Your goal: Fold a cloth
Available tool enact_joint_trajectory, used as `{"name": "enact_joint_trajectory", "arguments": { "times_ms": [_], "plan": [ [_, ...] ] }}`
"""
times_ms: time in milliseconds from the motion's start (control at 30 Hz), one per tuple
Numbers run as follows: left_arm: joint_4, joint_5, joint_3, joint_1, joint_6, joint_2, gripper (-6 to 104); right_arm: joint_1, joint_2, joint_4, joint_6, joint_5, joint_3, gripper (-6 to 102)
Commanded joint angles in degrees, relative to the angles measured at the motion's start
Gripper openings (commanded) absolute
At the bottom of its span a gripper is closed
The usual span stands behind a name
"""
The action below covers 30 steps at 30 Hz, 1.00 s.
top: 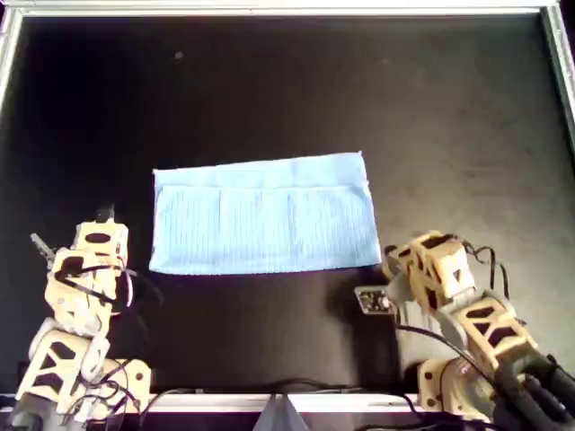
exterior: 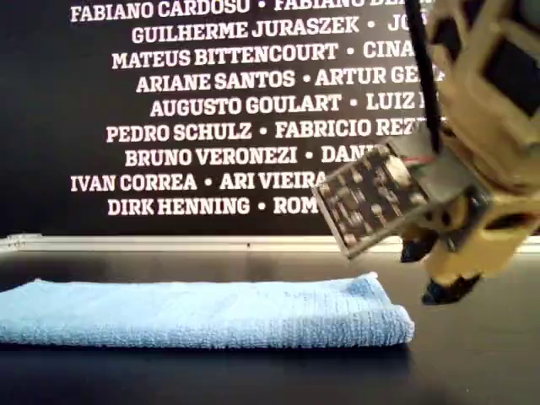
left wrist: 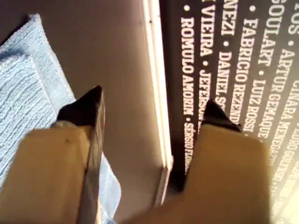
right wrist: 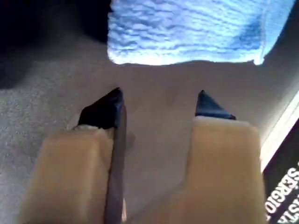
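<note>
The light blue cloth (top: 265, 215) lies flat on the black table, folded into a wide rectangle with a single-layer strip along its far edge. It also shows in the exterior view (exterior: 202, 312). My first gripper (top: 101, 223) is off the cloth's left end in the overhead view. It is open and empty (left wrist: 153, 100), with the cloth's corner (left wrist: 23, 84) beside one finger. My second gripper (top: 391, 260) hangs just off the cloth's near right corner in the overhead view (exterior: 434, 272). It is open and empty (right wrist: 160, 95), a little short of the cloth's end (right wrist: 187, 28).
A metal rim (top: 287, 11) frames the table; it also shows in the exterior view (exterior: 169, 243) and the wrist views (left wrist: 154, 93) (right wrist: 280, 126). Behind it stands a black wall of white names (exterior: 219, 110). Cables (top: 269, 391) lie between the arm bases.
</note>
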Motion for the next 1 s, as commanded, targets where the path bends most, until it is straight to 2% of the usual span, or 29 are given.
{"name": "enact_joint_trajectory", "arguments": {
  "times_ms": [0, 100, 200, 300, 667, 967],
  "plan": [
    [-0.26, 0.26, -2.9, 0.44, 0.26, 1.32, 74, 0.44, -2.9, -1.49, 2.46, -0.44, -5.27, 62],
    [-0.26, 0.09, -2.9, 0.44, 0.35, 1.32, 74, 0.35, -9.05, -1.49, 5.45, -2.2, -8.35, 62],
    [-0.26, -0.26, -2.81, 0.35, 0.35, 1.32, 74, 0.26, -14.15, -1.49, 7.03, -5.01, -11.51, 62],
    [-0.26, -0.44, -2.81, 0.35, 0.35, 1.32, 74, -0.18, -17.49, -1.49, 7.12, -6.33, -14.94, 62],
    [-0.26, -0.53, -2.81, 0.35, 0.35, 1.32, 74, -0.18, -33.93, -1.49, 7.21, -6.42, -26.02, 62],
    [-0.26, -0.53, -2.81, 0.35, 0.35, 1.32, 74, 0.35, -35.6, -1.41, 7.12, -6.5, -26.72, 59]
  ]
}}
